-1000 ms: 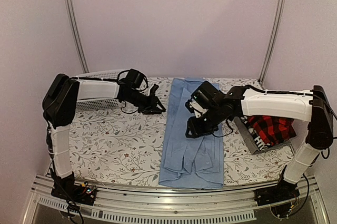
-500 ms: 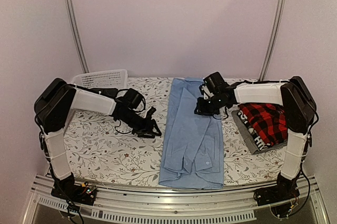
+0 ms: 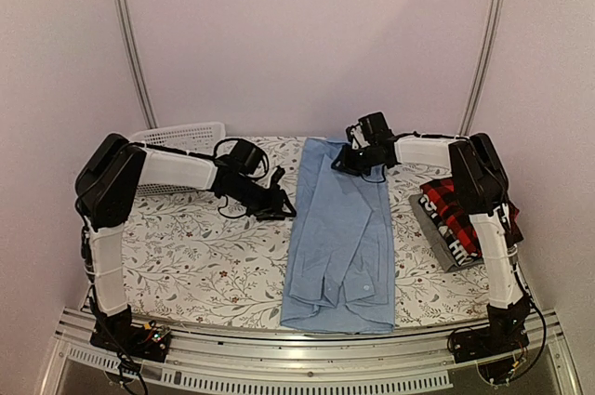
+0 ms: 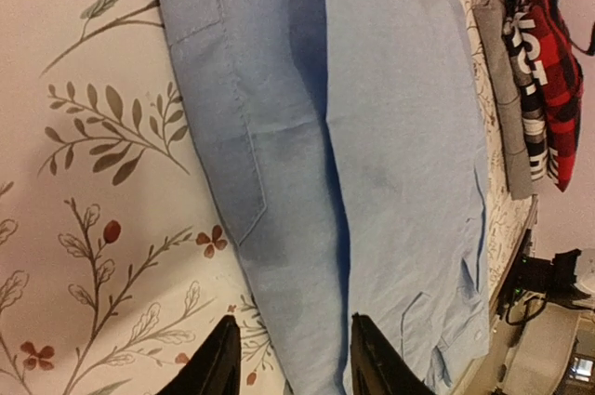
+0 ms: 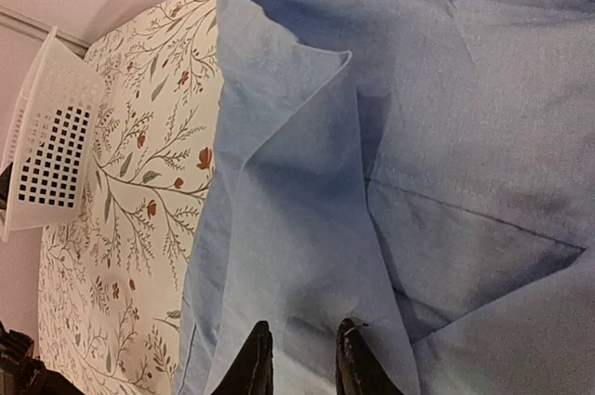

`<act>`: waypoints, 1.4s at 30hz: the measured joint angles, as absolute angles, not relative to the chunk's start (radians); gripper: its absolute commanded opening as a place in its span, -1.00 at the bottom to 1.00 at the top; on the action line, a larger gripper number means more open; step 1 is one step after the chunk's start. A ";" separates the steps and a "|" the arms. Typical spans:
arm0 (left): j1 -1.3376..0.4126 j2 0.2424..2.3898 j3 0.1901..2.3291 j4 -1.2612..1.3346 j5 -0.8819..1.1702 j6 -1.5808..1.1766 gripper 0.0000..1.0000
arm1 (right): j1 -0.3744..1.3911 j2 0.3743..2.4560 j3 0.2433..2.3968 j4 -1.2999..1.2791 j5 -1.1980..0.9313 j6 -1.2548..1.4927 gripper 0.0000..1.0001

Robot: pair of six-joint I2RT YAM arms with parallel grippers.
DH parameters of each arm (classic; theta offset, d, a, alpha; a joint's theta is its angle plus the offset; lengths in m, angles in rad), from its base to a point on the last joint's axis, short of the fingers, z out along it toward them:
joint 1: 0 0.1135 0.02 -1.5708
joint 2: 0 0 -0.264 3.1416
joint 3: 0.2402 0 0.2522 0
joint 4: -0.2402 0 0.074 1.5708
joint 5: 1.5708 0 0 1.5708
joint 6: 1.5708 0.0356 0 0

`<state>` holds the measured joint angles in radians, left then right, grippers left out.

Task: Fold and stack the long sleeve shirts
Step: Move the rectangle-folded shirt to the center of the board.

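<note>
The light blue shirt lies folded into a long strip down the middle of the table. My left gripper is low at its left edge. In the left wrist view the left gripper is open, and the blue shirt's edge runs between the jaws. My right gripper is over the shirt's far end. In the right wrist view the right gripper stands narrowly open over creased blue cloth. The red-and-black plaid shirt lies folded on the grey lettered one at the right.
A white lattice basket stands at the back left and also shows as the basket in the right wrist view. A floral cloth covers the table. The plaid shirt and the grey shirt appear at the left wrist view's right edge.
My right gripper has travelled from the shirt's middle to its far end, its jaws narrowing. The left gripper dipped toward the near side, then came up to the shirt's left edge.
</note>
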<state>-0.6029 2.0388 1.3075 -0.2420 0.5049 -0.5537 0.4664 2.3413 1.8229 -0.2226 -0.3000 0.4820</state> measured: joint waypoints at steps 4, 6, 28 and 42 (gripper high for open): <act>-0.594 2.067 1.363 -0.255 0.500 -0.553 -0.20 | 0.444 2.468 1.946 -0.223 -0.333 0.500 -0.54; -0.588 2.080 1.390 -0.263 0.498 -0.551 -0.20 | 0.439 2.524 2.007 -0.222 -0.347 0.513 -0.54; -0.538 2.386 1.858 -0.254 0.333 -0.539 -0.22 | 0.442 2.422 1.932 -0.279 -0.287 0.455 -0.23; -0.509 2.494 1.942 -0.279 0.318 -0.538 -0.23 | 0.406 2.117 1.569 -0.296 -0.115 0.379 -0.22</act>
<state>-0.5095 2.4939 1.9419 -0.2787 0.3180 -0.5385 0.4065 2.1174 1.5692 -0.2962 -0.1146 0.3790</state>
